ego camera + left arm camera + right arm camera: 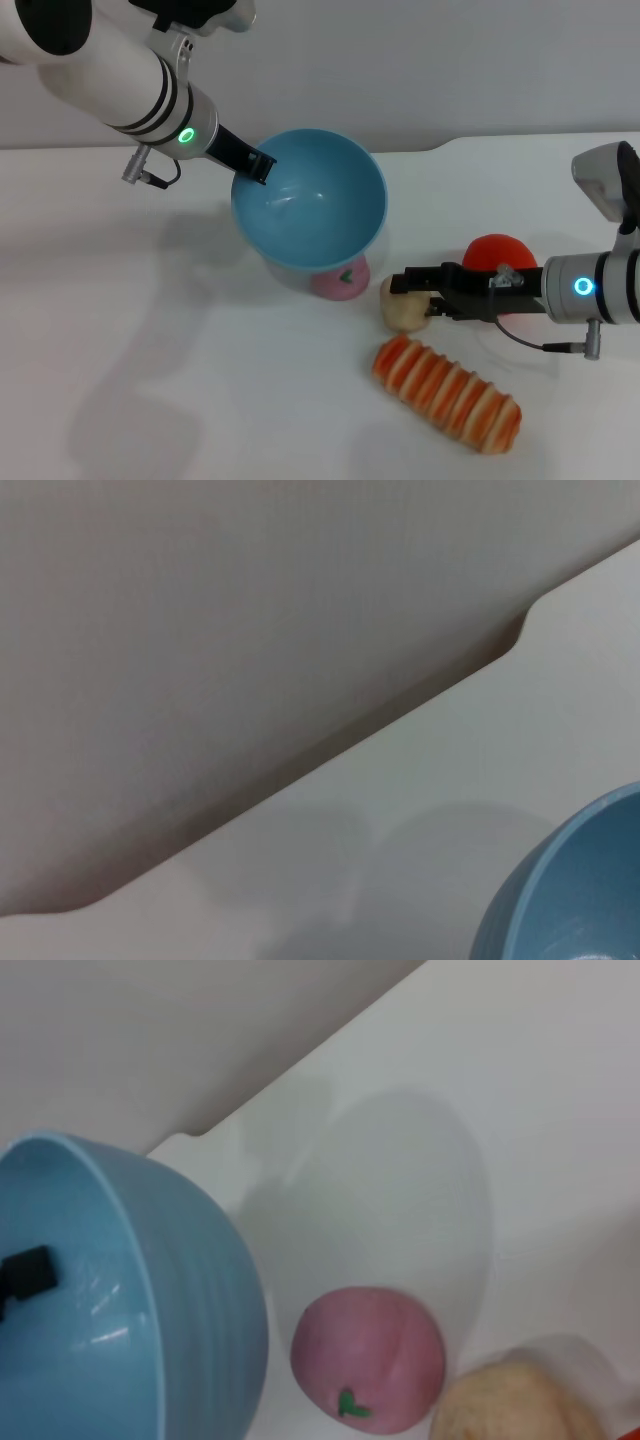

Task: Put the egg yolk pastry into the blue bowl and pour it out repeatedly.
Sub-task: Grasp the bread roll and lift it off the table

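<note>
Light blue smooth plastic bowl; pale beige rounded pastry; pink round bun with green mark; orange-and-cream striped long bread; white table.

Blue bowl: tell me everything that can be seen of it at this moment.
The blue bowl is light blue, smooth, round and deep, plastic-looking and empty. It is lifted off the table and tipped, its opening facing forward. The left end effector pinches its rim, one finger inside. The pink bun sits just below it; contact between them cannot be judged.

Both arms are white tubes with black bands and a glowing green or blue ring. The left gripper and right gripper are black. Thin grey cables hang below each wrist.
</note>
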Tool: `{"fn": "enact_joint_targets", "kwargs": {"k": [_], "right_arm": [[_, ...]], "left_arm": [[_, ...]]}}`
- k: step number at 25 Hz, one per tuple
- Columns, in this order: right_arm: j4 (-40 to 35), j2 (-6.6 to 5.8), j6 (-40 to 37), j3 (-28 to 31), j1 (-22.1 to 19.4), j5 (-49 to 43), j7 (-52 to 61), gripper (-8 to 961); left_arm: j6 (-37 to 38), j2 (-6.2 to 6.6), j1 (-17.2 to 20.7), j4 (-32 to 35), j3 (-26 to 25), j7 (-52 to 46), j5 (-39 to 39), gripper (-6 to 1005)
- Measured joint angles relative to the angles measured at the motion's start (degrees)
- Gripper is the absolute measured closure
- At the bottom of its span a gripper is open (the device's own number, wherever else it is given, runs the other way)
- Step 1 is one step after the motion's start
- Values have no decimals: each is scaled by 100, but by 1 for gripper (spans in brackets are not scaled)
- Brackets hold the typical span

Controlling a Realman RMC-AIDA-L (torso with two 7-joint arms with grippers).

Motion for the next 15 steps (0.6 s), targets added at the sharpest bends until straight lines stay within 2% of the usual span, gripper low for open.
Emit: {"fn": "enact_joint_targets", "kwargs": {"k": [7, 13, 15], "right_arm": [[-41, -11, 44, -276, -5, -8, -32, 211], [-135, -8, -83, -298, -32, 0, -156, 418], [-232, 1, -223, -294, -56, 26, -229, 581]], "left_arm": [[5, -2, 12, 6, 40, 0, 0, 1001], [26, -2, 16, 50, 43, 0, 0, 1001], [31, -2, 17, 52, 43, 0, 0, 1001]]}}
